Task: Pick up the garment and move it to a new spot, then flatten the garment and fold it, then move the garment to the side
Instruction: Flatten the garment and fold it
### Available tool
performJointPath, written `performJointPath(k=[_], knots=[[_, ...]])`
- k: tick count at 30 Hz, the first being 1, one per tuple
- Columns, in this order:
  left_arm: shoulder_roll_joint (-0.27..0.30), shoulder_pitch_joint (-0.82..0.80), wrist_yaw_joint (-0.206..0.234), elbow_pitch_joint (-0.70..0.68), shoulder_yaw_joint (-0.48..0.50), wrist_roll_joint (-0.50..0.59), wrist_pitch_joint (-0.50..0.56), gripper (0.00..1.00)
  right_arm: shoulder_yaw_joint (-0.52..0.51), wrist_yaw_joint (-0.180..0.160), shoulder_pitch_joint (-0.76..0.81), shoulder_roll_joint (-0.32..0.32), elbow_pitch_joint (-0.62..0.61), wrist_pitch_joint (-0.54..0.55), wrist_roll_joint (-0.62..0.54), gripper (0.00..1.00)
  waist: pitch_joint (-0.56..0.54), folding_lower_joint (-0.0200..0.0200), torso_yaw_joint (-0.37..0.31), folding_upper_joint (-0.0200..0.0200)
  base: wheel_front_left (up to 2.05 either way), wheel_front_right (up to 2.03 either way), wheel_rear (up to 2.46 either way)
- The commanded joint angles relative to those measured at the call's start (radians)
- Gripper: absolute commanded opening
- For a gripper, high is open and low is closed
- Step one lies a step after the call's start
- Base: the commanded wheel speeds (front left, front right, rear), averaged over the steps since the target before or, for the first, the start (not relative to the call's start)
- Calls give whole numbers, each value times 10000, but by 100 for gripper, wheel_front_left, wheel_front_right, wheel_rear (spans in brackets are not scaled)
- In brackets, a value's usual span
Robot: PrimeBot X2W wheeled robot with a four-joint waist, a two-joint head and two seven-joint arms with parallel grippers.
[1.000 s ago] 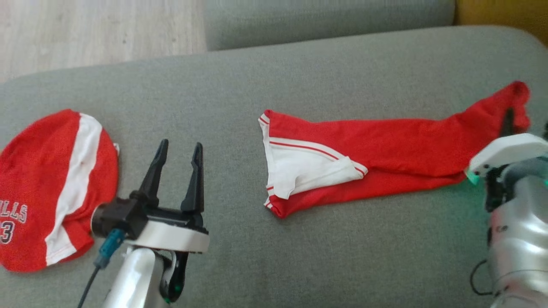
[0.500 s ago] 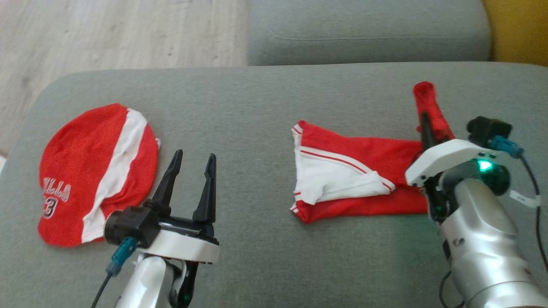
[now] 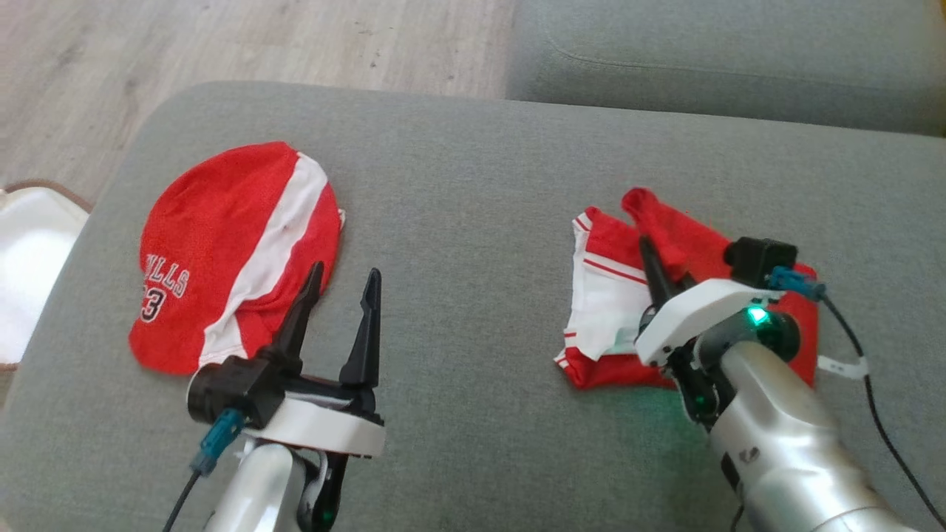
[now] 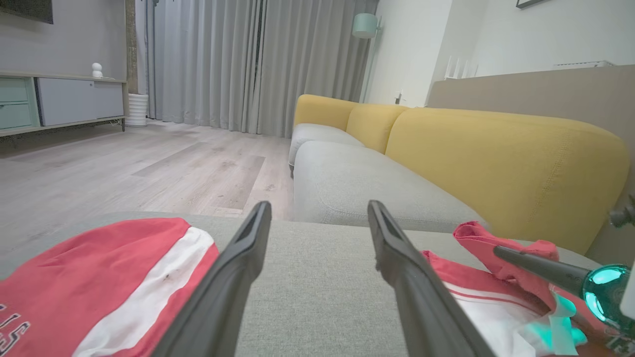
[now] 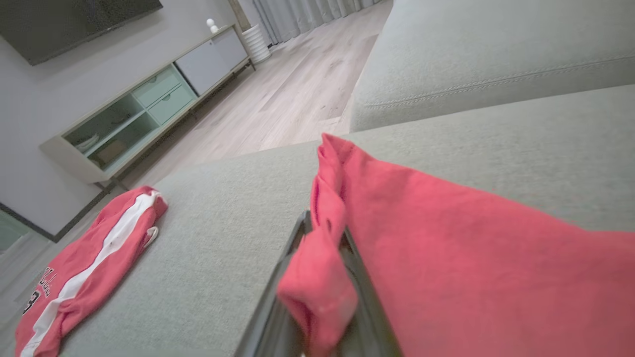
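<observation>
R end effector clenched on red end of garment, raised over the rest, prob. mid-fold; garment lies twd sofa seat's right edge. L end effector released, idle nr front edge.

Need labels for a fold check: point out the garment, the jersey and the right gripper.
garment point(image 3: 602, 299): head view, on its white panel.
jersey point(image 3: 222, 236): head view, on the red cloth left of its white stripe.
right gripper point(image 3: 643, 245): head view, at its fingertips, shut on the garment's red end.
</observation>
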Motion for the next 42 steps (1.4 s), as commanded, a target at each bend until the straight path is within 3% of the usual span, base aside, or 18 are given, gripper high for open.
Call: performJointPath(k=[1, 11, 13, 18, 23, 29, 35, 42], knots=[[2, -426, 24, -240, 306, -38, -95, 100, 560, 67, -51, 119, -245, -195, 310, 0, -61, -1, 146, 0, 0, 0, 0], [46, -439, 10, -165, 314, -16, -95, 100, 1930, 67, 47, 119, -47, -297, 1303, 0, -97, -1, 305, 0, 0, 0, 0], [63, -464, 19, -161, 335, -18, -95, 100, 2243, 67, 60, 119, -40, -258, 1561, 100, -82, -1, 290, 0, 0, 0, 0], [94, -453, 73, -149, 392, -13, -95, 100, 3182, 67, 69, 119, -518, -215, 2374, 100, -97, -1, 103, 0, 0, 0, 0], [131, -391, 109, -190, 437, -19, -95, 100, 3335, 67, -458, 120, -450, -717, 2503, 100, -182, -1, -339, 0, 0, 0, 0], [195, -289, 251, -417, 601, 74, -95, 100, 1459, 67, -1360, -8, 13, -1025, 497, 100, -246, -1, -1262, 0, 0, 0, 0], [130, -199, 389, -531, 686, 166, -95, 100, -885, 67, -176, -564, -1711, -1030, -2144, 100, -283, -1, -1835, 0, 0, 0, 0], [42, -19, 334, -491, 900, 168, -95, 100, -2800, 67, 1887, -330, -3849, -1031, -3950, 100, -275, -1, -2267, 0, 0, 0, 0]])
